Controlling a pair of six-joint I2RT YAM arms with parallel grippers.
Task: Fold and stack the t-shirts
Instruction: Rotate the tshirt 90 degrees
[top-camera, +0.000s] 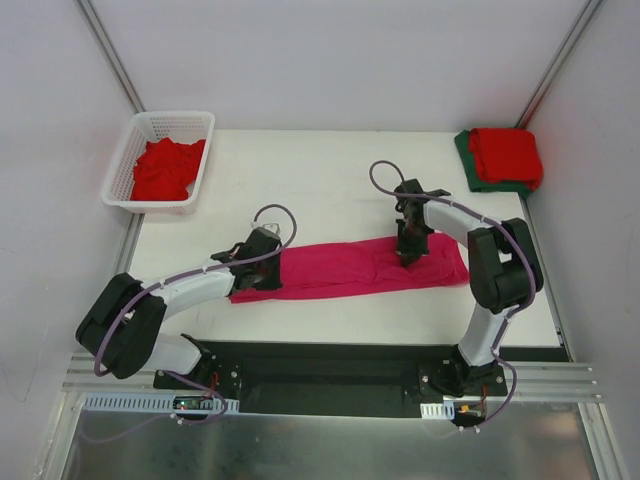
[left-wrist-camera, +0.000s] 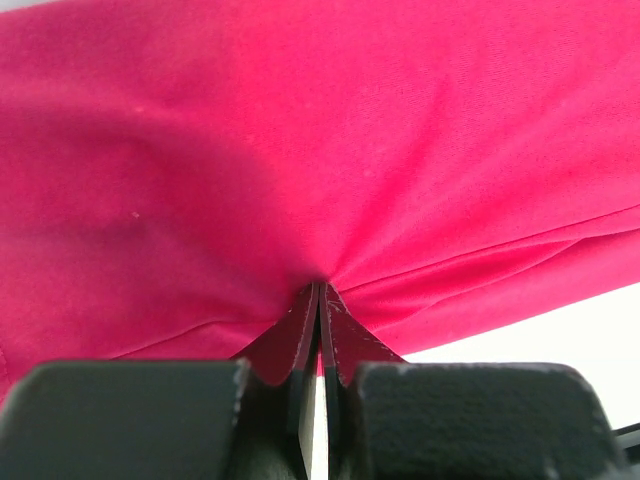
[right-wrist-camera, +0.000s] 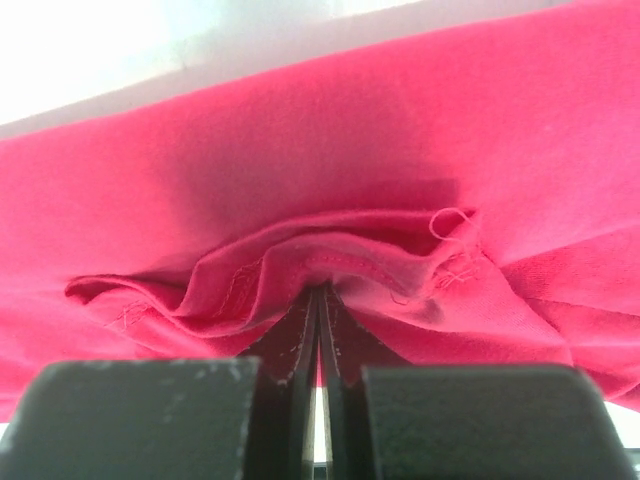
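A magenta-pink t-shirt lies folded into a long strip across the middle of the table. My left gripper is shut on its left end; the cloth puckers into the fingertips. My right gripper is shut on a stitched hem of the same shirt near its right end, with the fabric bunched right at the tips. A folded red t-shirt rests on a dark green one at the far right corner. More red t-shirts are heaped in the basket.
A white lattice basket stands at the far left corner of the white table. Grey walls close in on both sides. A black base rail runs along the near edge between the arm mounts.
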